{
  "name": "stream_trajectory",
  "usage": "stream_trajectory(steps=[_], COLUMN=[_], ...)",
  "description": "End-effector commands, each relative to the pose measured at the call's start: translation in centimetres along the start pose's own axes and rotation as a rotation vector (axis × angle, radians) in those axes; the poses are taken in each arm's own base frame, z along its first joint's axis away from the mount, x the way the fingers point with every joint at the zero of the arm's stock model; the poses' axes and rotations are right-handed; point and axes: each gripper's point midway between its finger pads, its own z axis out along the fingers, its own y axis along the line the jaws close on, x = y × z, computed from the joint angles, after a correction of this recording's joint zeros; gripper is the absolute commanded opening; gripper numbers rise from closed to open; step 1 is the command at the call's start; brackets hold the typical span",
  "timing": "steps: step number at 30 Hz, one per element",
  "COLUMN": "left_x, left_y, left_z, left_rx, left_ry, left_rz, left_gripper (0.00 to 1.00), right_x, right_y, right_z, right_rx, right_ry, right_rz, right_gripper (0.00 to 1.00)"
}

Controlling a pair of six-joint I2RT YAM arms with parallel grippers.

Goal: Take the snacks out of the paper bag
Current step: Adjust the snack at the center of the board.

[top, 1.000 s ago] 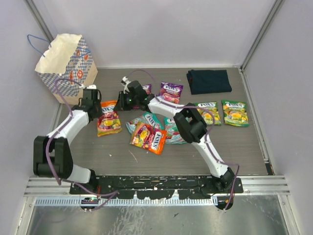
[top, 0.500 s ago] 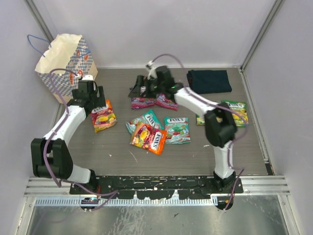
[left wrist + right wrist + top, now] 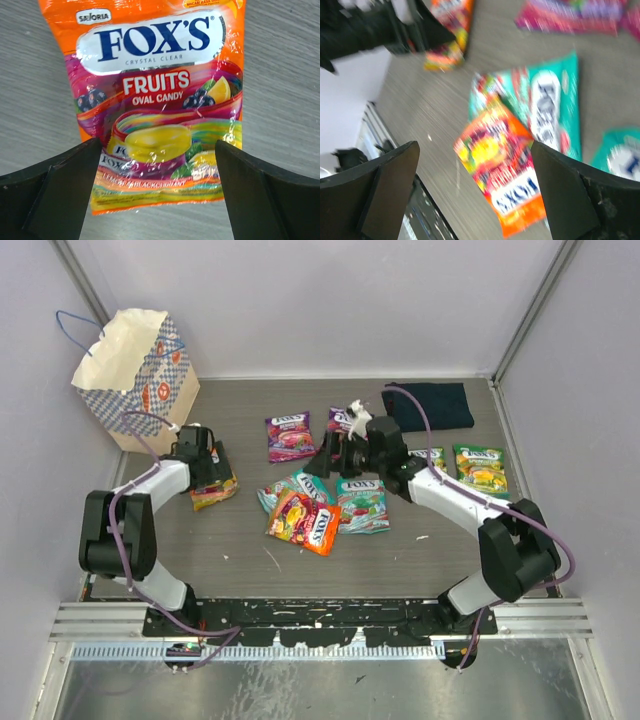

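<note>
The paper bag (image 3: pixel 135 370) stands upright at the back left, mouth open. Several snacks lie flat on the table. An orange packet (image 3: pixel 155 90) lies just below my left gripper (image 3: pixel 159 200), which is open and holds nothing. In the top view that gripper (image 3: pixel 205 465) sits over the packet's (image 3: pixel 216 490) far part. My right gripper (image 3: pixel 335 455) hovers open above the middle packets. An orange-red packet (image 3: pixel 502 175) and a teal one (image 3: pixel 545 110) lie below it, blurred. A purple packet (image 3: pixel 288 437) lies free behind.
A dark navy folded cloth (image 3: pixel 430 405) lies at the back right. Two green packets (image 3: pixel 480 470) lie on the right, one partly under the right arm. A second teal packet (image 3: pixel 362 502) lies mid-table. Walls close in the table on three sides.
Both grippers have opened. The left one let go of the orange packet and moved lower. The right one left the purple packet at the back centre and swung right and up.
</note>
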Motion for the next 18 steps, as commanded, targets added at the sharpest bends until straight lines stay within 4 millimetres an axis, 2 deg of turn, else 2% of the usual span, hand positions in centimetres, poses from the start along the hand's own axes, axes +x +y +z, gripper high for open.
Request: stream_trajectory(steps=[1,4,6,11,18], left_x=[-3.2,-3.6,-3.9,-3.7,-2.9], left_y=[-2.1,-2.3,-1.9,-1.8,-1.0], left_z=[1.8,2.7,2.9,3.8,5.8], left_rx=[0.04,0.023,-0.006,-0.028,-0.04], left_ry=[-0.089,-0.041,-0.029,0.064,0.202], left_rz=[-0.048,0.015,0.053,0.168,0.362], left_gripper=[0.98,0.99,0.99,0.98,0.98], right_x=[2.8,4.9,5.6,5.2,4.6], right_y=[-1.2,-2.5,-3.0,-2.6,-1.7], right_z=[-2.9,-4.3,-5.2,-7.1,-7.1], right_rx=[0.035,0.083,0.11,0.125,0.096], right_ry=[0.005,0.049,0.061,0.049,0.048], right_rz=[-0.028,-0.043,-0.06,-0.089,-0.096], right_gripper=[1.0,1.0,1.0,1.0,1.0])
